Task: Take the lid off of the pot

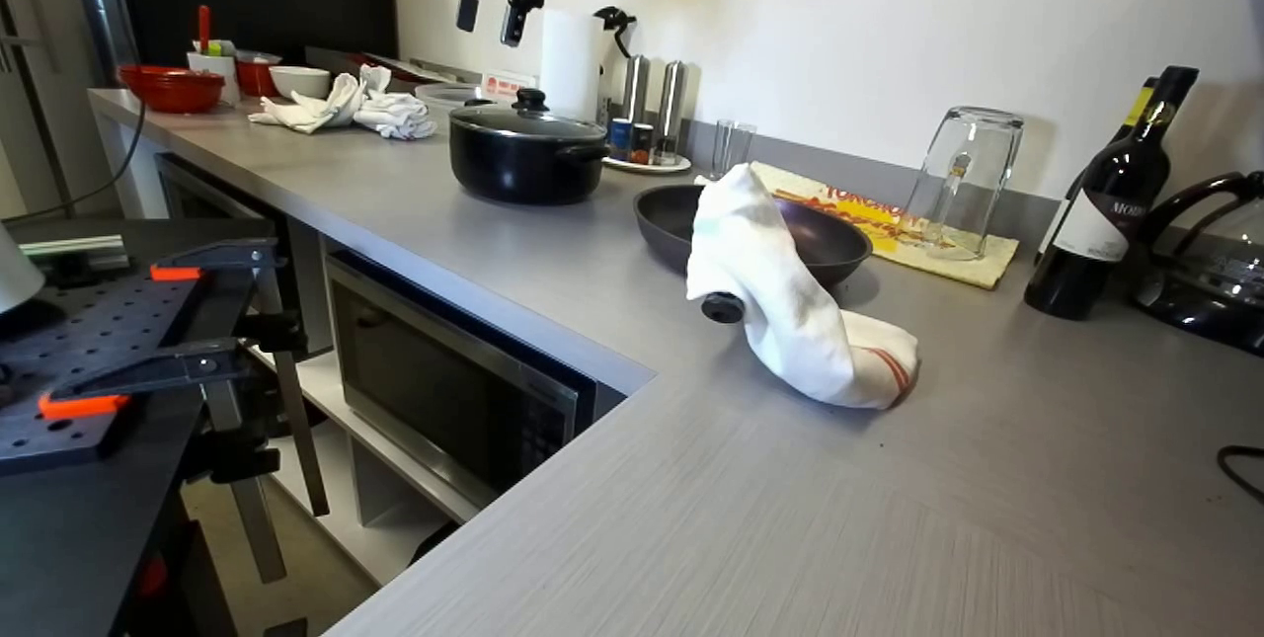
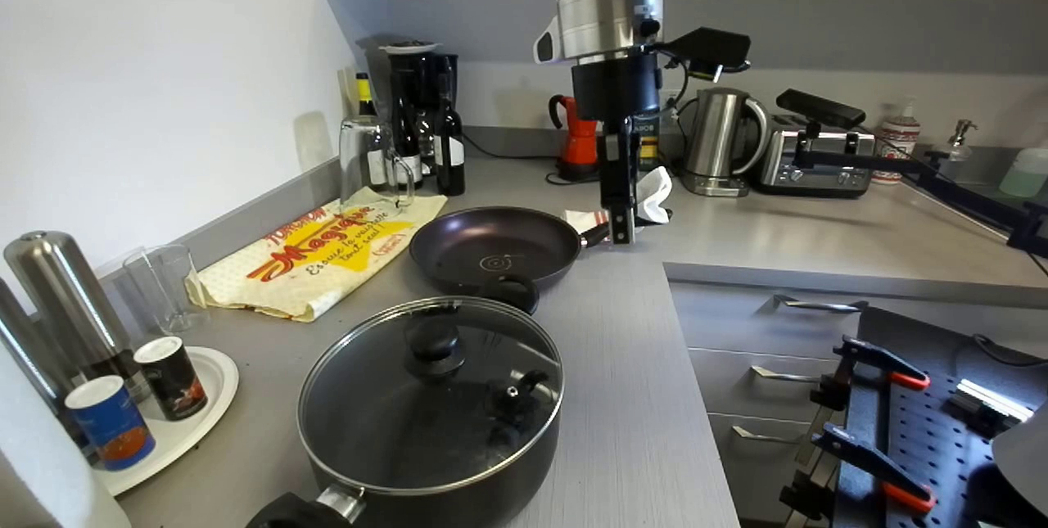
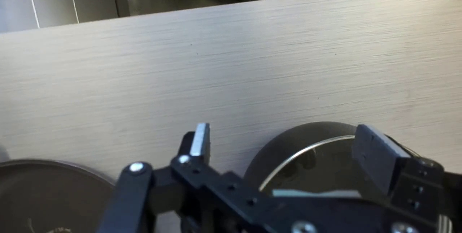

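Observation:
The black pot [image 1: 523, 166] stands on the counter, and it also shows in an exterior view [image 2: 524, 471]. The round glass lid [image 2: 368, 413], with a metal rim and a black knob [image 2: 434, 340], sits on the pot; it also shows at the lower right of the wrist view [image 3: 335, 164]. The knob is hidden there behind the gripper. My gripper [image 1: 490, 23] is open and empty, in the air higher than the pot; it also shows in an exterior view [image 2: 620, 229]. In the wrist view, the fingers [image 3: 285, 146] are wide apart, one over the lid's edge.
A dark frying pan [image 2: 499, 254] stands beside the pot, with a white towel [image 1: 790, 311] over its handle. Shakers and cups stand on a white plate [image 2: 219, 381] by the wall. A paper towel roll [image 1: 570, 64] stands behind the pot. The counter's front edge [image 3: 180, 11] runs along the open side.

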You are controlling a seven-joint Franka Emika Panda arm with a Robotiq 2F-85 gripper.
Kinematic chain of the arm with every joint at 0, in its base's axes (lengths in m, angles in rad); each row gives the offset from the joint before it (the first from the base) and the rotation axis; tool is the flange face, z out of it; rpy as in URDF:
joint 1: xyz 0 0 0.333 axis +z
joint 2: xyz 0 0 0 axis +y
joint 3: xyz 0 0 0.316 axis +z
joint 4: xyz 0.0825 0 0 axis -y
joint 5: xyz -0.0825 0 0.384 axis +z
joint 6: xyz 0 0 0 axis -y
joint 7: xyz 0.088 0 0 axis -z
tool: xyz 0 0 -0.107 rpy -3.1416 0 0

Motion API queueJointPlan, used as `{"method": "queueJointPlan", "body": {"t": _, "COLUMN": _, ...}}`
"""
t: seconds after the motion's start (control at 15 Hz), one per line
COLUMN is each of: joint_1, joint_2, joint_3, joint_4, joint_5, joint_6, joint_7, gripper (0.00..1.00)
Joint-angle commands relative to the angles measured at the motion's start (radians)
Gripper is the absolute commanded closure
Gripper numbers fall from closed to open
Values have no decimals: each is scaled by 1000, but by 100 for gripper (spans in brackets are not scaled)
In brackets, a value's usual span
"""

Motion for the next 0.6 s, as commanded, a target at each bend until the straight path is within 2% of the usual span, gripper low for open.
{"method": "queueJointPlan", "body": {"t": 0.0, "joint_1": 44, "joint_2": 48, "joint_3": 44, "joint_4": 42, "joint_5": -3, "joint_6": 53, "joint_7": -39, "gripper": 0}}
{"method": "queueJointPlan", "body": {"t": 0.27, "joint_1": 88, "joint_2": 106, "joint_3": 91, "joint_4": 82, "joint_5": -42, "joint_6": 147, "joint_7": -61, "gripper": 0}}
{"method": "queueJointPlan", "body": {"t": 0.53, "joint_1": 108, "joint_2": 194, "joint_3": 109, "joint_4": 138, "joint_5": -90, "joint_6": 240, "joint_7": -92, "gripper": 0}}
